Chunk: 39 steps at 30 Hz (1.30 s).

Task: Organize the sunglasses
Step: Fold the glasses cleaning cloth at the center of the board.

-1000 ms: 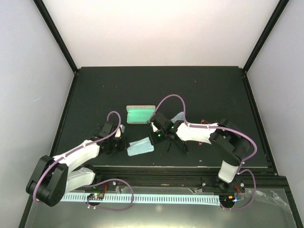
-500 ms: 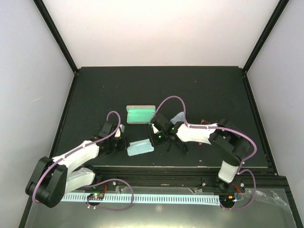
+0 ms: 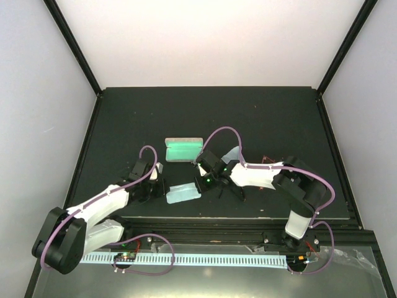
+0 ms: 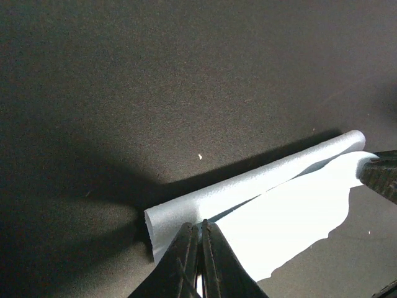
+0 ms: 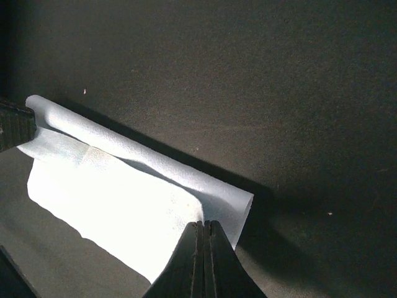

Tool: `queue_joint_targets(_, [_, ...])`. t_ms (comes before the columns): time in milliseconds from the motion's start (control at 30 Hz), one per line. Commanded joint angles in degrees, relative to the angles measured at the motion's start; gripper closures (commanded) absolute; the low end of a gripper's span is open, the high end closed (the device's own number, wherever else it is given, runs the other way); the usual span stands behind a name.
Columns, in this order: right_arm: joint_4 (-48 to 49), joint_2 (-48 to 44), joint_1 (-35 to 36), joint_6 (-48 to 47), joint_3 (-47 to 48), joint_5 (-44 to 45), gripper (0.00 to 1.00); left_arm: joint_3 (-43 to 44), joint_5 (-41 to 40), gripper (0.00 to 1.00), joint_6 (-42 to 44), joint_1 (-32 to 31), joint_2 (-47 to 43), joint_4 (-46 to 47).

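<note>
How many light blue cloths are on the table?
2. One cloth lies near the front edge, between left arm and right arm; the other cloth peeks out behind the right arm. More may be hidden under them.

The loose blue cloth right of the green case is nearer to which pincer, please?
Right. The right pincer sits just near-left of that loose cloth; the left pincer is well farther left.

Right arm (image 3: 263,175) is covering most of the red-framed sunglasses (image 3: 267,161) and crossing the black sunglasses (image 3: 231,194); both are reading too small for detail. Light blue cloth (image 4: 273,217) corner is vanishing behind left gripper (image 4: 200,225), itself cropped by the bottom edge.
</note>
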Motion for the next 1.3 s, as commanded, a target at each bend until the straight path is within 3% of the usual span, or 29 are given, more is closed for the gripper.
queue_joint_targets(0, [-0.31,-1.29,0.75,0.31,-0.91,-0.14,0.99,-0.05,0.18,0.99,-1.1,-0.27,-1.27,-0.92])
queue_joint_targets(300, [-0.78,-1.74,1.02,0.11,-1.72,-0.8,0.99,-1.14,1.9,0.97,-1.54,-0.59,-1.15,-0.84])
queue_joint_targets(400, [-0.63,-2.29,0.98,-0.4,-2.28,-3.08,0.97,-1.31,3.9,0.87,-1.88,-0.64,-1.66,-1.39])
queue_joint_targets(533, [0.72,-4.0,1.32,-0.38,-4.43,-7.63,0.87,-0.18,5.71,0.66,-2.64,-1.48,-4.62,-4.09])
queue_joint_targets(667, [-1.29,-6.14,1.74,-0.31,-5.58,-6.89,0.81,1.57,2.55,0.6,-2.74,-1.58,-8.42,-8.89])
queue_joint_targets(967, [-3.63,-9.03,2.37,-0.05,-4.18,-3.76,0.73,1.09,4.34,0.61,-3.18,-1.57,-9.0,-4.52])
queue_joint_targets(1267, [-2.49,0.53,5.39,1.38,5.27,-3.3,0.79,-0.43,7.57,0.78,-4.43,-1.87,-1.05,5.21])
